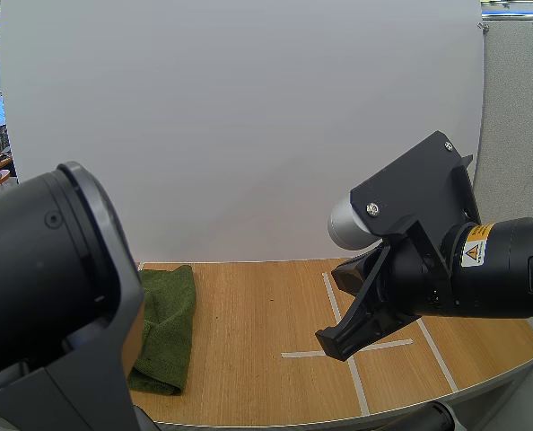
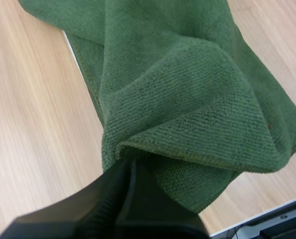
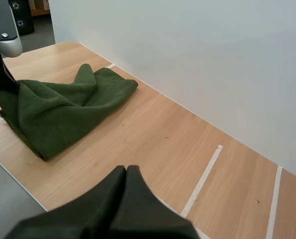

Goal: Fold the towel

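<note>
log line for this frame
left gripper: shut on towel edge | right gripper: shut, empty, over table | towel: bunched, part lifted | fold: not done

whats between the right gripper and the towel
Nothing stands there. The right wrist view shows only bare table wood between the right gripper and the towel.
</note>
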You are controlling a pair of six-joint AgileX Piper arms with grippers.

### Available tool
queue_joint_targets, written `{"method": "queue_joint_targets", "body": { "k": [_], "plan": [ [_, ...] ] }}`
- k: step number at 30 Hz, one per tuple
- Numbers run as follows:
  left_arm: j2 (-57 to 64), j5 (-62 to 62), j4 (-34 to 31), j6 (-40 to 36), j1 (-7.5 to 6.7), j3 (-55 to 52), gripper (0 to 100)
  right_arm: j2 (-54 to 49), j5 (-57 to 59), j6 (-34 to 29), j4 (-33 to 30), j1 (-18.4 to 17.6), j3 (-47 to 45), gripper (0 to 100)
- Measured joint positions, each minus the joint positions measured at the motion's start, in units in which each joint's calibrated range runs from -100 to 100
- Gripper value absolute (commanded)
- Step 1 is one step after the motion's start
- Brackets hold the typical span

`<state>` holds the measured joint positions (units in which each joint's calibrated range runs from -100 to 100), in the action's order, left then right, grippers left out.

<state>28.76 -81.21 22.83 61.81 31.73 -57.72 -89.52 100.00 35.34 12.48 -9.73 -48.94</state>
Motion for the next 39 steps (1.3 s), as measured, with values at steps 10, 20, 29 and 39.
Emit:
{"method": "queue_joint_targets", "body": {
  "k": [10,20,29,39],
  "plan": [
    [1.34,1.48,1.60,0.09,0.00,1.58,91,0.00,0.00,0.00,0.79,0.00,0.00,0],
    [1.34,0.75,4.84,0.09,0.00,6.16,91,4.04,0.00,0.45,2.70,0.00,0.00,0],
    [1.34,-12.59,11.55,-0.02,0.00,13.51,91,22.54,-0.09,2.87,11.26,0.00,0.00,0],
    [1.34,-16.64,13.72,-2.34,0.00,14.85,91,51.65,-20.20,13.27,25.01,-0.06,-0.10,0]
  ]
}}
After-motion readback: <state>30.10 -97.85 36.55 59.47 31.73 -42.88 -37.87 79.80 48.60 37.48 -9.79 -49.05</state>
